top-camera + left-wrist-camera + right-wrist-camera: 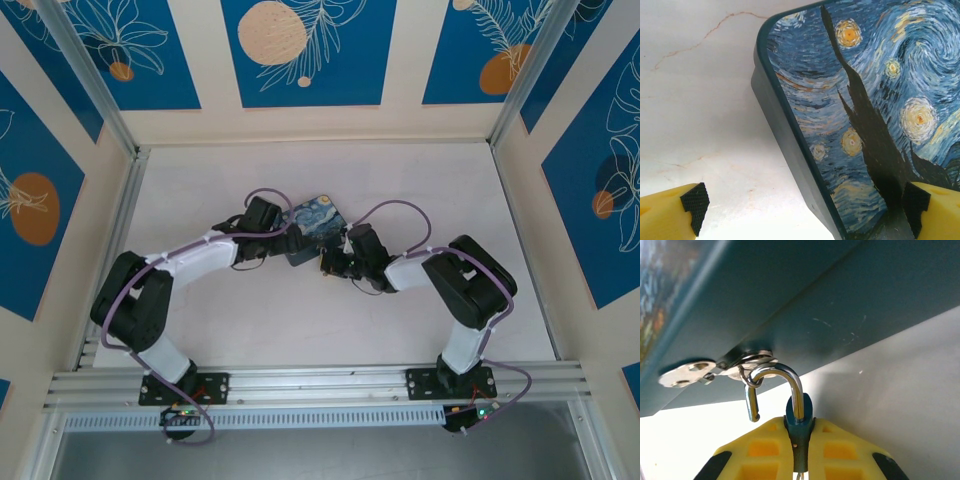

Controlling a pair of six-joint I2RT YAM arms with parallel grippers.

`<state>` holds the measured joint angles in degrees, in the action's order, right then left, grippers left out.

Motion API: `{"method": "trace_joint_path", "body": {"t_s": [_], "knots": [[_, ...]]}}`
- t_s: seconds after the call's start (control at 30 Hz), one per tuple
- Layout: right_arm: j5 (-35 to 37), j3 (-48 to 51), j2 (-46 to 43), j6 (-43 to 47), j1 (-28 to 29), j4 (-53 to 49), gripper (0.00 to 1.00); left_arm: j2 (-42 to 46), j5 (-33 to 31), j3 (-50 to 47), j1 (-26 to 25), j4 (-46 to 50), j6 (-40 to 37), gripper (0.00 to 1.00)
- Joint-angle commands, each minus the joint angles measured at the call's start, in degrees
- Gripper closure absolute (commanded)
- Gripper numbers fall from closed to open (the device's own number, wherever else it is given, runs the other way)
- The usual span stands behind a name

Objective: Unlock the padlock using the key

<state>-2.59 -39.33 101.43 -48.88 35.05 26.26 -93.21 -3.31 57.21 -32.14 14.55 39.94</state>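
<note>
Right gripper (799,447): clenched on padlock (799,424) body
Left gripper (802,202): spread wide, straddling painted box (865,100) edge
Shackle (776,372): 1 leg free, hooked through hasp ring (751,381)

Top external view: even, diffuse overhead light. The table (330,330) reads pale, with soft shadows close under the arms (190,262).

Left wrist view: table near overexposure at lower left; painted box (865,115) sharp.

Right wrist view: backlit. Painted box side dark, table washed out at lower left, specular glints on the padlock (799,422) shackle.
</note>
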Motion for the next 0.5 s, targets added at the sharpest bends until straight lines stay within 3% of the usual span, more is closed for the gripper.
{"method": "trace_joint_path", "body": {"t_s": [0.0,0.47], "knots": [[-1.1,0.5,-1.5,-3.7,-0.7,1.5,1.0,-2.0,-2.2,-0.5,-0.8,2.7,-0.9,0.0],[-3.2,-1.3,2.1,-17.1,-4.0,10.1,1.0,-3.8,-1.7,-1.1,-1.4,3.4,-0.8,0.02]]}}
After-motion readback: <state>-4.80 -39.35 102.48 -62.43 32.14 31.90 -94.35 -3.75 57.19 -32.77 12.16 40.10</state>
